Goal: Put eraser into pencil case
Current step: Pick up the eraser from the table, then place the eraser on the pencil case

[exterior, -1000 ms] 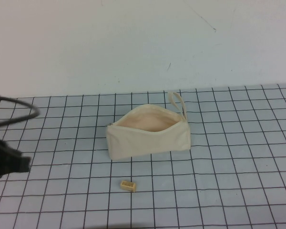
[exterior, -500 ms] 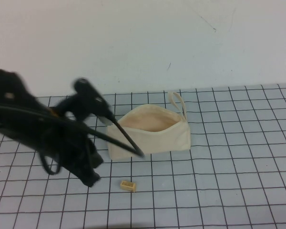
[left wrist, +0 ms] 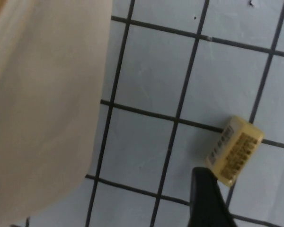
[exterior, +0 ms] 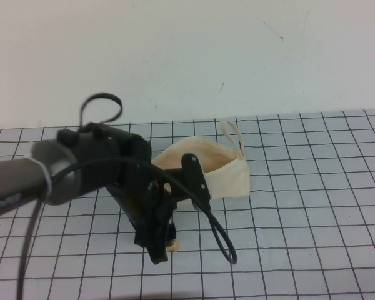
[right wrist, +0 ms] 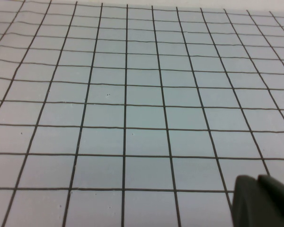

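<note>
The eraser (left wrist: pixel 234 150), a small tan block with printed markings, lies on the grid mat just in front of the pencil case. In the high view only its edge (exterior: pixel 173 246) shows beside the arm. The pencil case (exterior: pixel 228 175) is a cream-white pouch lying open, with peach lining and a loop strap (exterior: pixel 232 134); its side fills part of the left wrist view (left wrist: pixel 38 109). My left gripper (exterior: pixel 157 253) points down over the eraser; in the left wrist view the left gripper (left wrist: pixel 248 208) is open, with one finger (left wrist: pixel 206 198) right beside the eraser. My right gripper (right wrist: pixel 265 201) is shut over bare mat, out of the high view.
The grid mat (exterior: pixel 312 219) covers the table up to a pale wall at the back. The left arm's cable (exterior: pixel 222 240) loops down in front of the pouch.
My left arm has swung in from the left and come down over the eraser, now covering the pouch's left part. The pouch and the eraser have not moved.
</note>
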Controlling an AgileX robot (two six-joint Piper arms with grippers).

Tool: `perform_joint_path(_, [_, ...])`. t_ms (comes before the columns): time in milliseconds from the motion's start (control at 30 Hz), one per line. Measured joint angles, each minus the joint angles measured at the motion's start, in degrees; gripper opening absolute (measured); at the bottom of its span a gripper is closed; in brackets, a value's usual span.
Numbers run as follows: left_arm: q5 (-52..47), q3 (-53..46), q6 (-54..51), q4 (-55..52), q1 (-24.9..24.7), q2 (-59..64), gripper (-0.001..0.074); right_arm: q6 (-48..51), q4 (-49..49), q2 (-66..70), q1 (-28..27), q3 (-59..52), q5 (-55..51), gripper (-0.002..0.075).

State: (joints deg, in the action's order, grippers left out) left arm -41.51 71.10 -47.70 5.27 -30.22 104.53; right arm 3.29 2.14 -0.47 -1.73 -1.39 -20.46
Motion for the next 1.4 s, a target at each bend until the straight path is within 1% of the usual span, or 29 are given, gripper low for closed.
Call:
perform_joint_path(167, [2.53, 0.0, -0.85, -1.88, -0.02, 4.36, 0.0345, 0.0, 0.0, 0.0, 0.0, 0.0, 0.0, -0.0001])
perform_joint_path(367, [5.27, 0.0, -3.46, -0.23, -0.02, 6.95, 0.034, 0.0, 0.0, 0.0, 0.0, 0.0, 0.0, -0.0001])
perform_joint_path(433, [5.66, 0.0, -4.2, 0.12, -0.02, 7.48, 0.0296, 0.0, 0.0, 0.0, 0.0, 0.0, 0.0, -0.0001])
perform_joint_path(500, [5.4, 0.13, -4.58, 0.37, -0.02, 7.81, 0.0213, 0.0, 0.0, 0.0, 0.0, 0.0, 0.0, -0.0001])
perform_joint_path(567, [4.76, 0.33, -4.9, 0.48, -0.11, 7.91, 0.0103, 0.0, 0.0, 0.0, 0.0, 0.0, 0.0, -0.0001])
perform_joint_path(833, [0.62, 0.96, -6.5, 2.28, -1.1, 6.71, 0.0097, 0.0, 0.0, 0.0, 0.0, 0.0, 0.0, -0.0001])
perform_joint_path(1033, [-2.39, 6.51, -6.54, 4.74, -1.49, 1.06, 0.0097, 0.0, 0.0, 0.0, 0.0, 0.0, 0.0, -0.0001])
perform_joint_path(1133, [0.71, 10.14, -4.8, 4.97, -1.49, -1.24, 0.0097, 0.0, 0.0, 0.0, 0.0, 0.0, 0.0, -0.0001])
perform_joint_path(1267, [12.58, 11.96, -0.52, 5.28, -1.49, -1.82, 0.0097, 0.0, 0.0, 0.0, 0.0, 0.0, 0.0, -0.0001])
perform_joint_path(1400, [21.38, 11.96, 2.85, 5.28, -1.15, 0.15, 0.0097, 0.0, 0.0, 0.0, 0.0, 0.0, 0.0, -0.0001])
